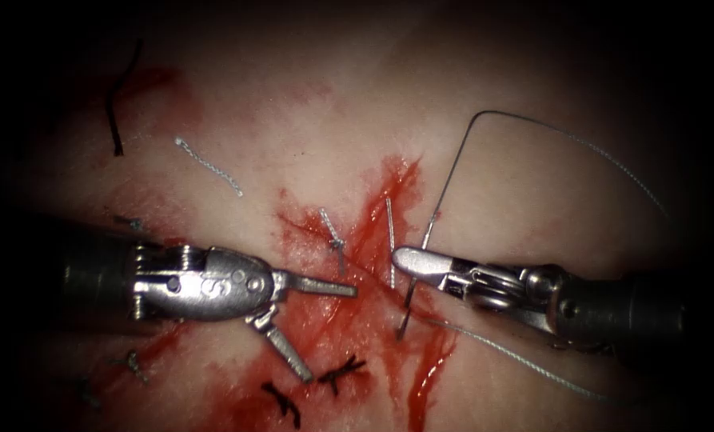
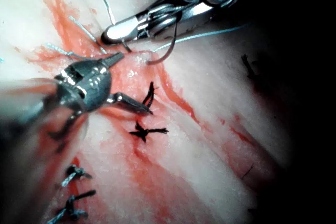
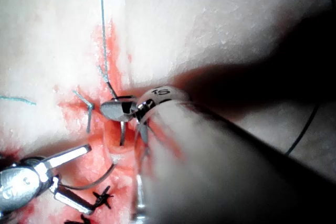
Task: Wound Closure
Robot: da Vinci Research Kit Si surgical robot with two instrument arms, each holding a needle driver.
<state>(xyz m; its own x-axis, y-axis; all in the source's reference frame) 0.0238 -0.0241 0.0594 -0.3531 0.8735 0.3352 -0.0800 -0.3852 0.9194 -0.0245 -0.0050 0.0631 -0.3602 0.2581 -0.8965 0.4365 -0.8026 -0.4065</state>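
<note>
The right pincer (image 1: 408,260) grips the needle (image 1: 411,300) near its thread end, just right of the cut (image 1: 372,240); whether its tip has entered the tissue (image 1: 309,128) I cannot tell. The left pincer (image 1: 329,328) gapes, empty. Thread (image 1: 532,124) arcs rightward; dark knots (image 1: 341,372) lie nearby.

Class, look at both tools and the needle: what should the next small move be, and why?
Probably the right tool should turn its wrist to drive the needle into the tissue. It grips the needle near the thread end, point at the cut's right edge; the left tool is open, holding nothing.
</note>
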